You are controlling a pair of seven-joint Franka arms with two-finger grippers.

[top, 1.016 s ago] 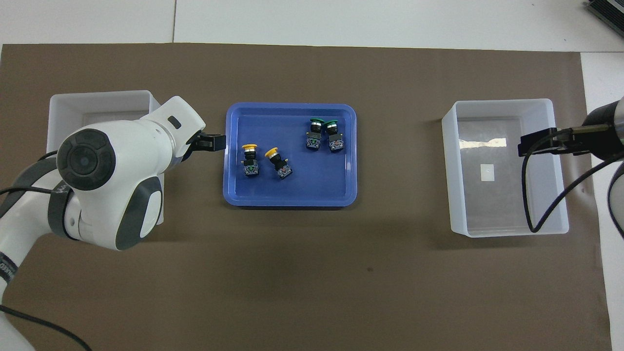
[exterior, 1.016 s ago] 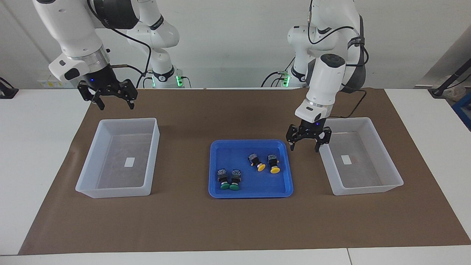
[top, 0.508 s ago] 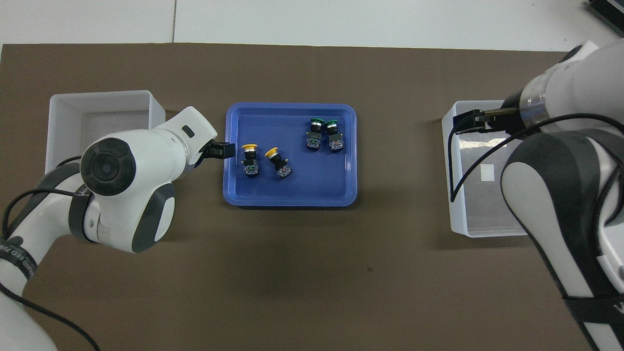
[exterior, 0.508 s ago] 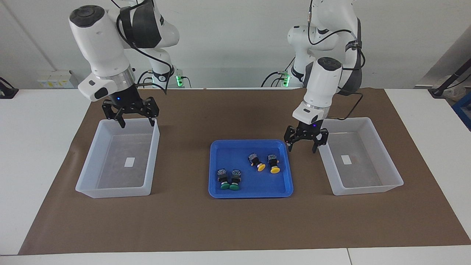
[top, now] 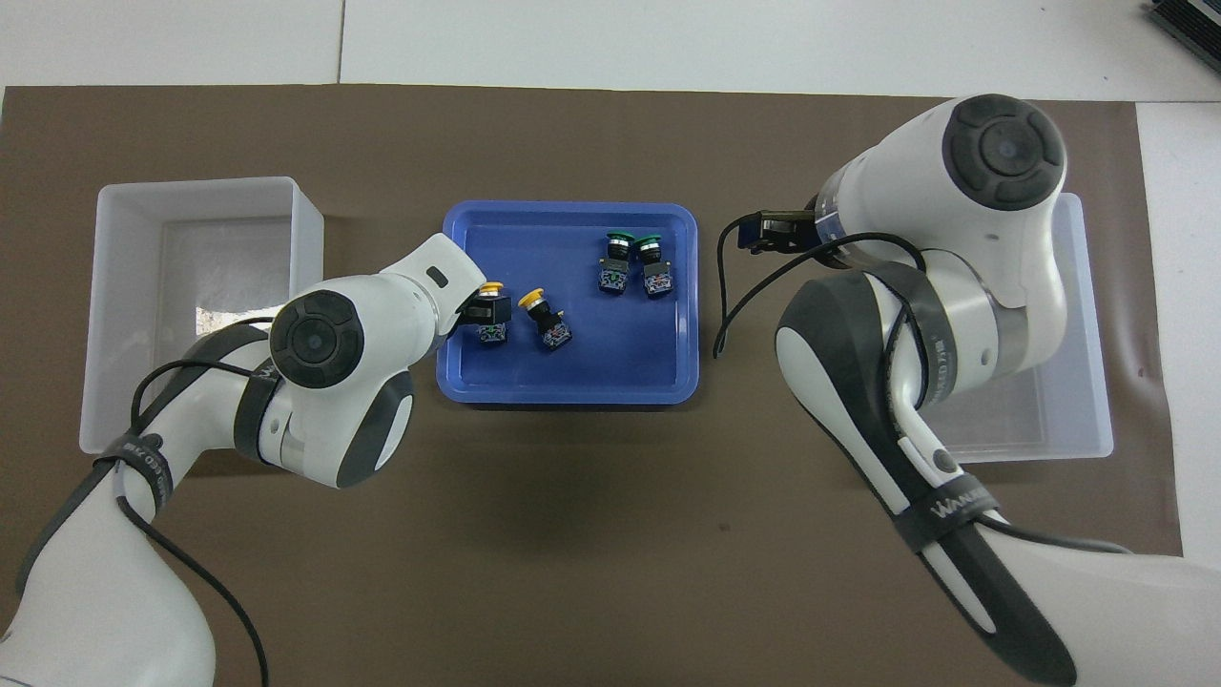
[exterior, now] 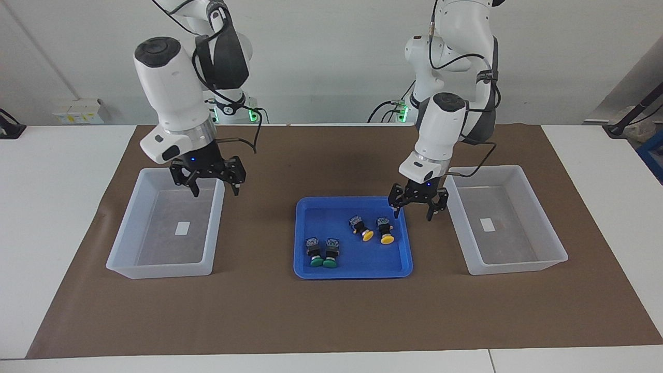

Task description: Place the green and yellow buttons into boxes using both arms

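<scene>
Two yellow buttons (exterior: pixel 361 228) (exterior: pixel 385 231) and two green buttons (exterior: pixel 314 254) (exterior: pixel 330 254) lie in a blue tray (exterior: pixel 352 272) between the two boxes. Overhead, the green buttons (top: pixel 615 262) lie side by side and one yellow button (top: pixel 546 319) is in full view. My left gripper (exterior: pixel 412 215) hangs open over the tray's rim at the left arm's end, just beside the yellow buttons, holding nothing. My right gripper (exterior: pixel 216 190) hangs open and empty over the mat between the tray and the box at the right arm's end. The other box (exterior: pixel 518 267) holds nothing.
A brown mat (exterior: pixel 331 321) covers the table under the tray and both boxes. Overhead, the right arm's body covers much of its box (top: pixel 1083 420), and the left arm's wrist hides part of the tray's end.
Both arms moved inward toward the tray. The right gripper swung from over its box toward the tray. The left gripper shifted from its box's edge to the tray's rim and lower.
</scene>
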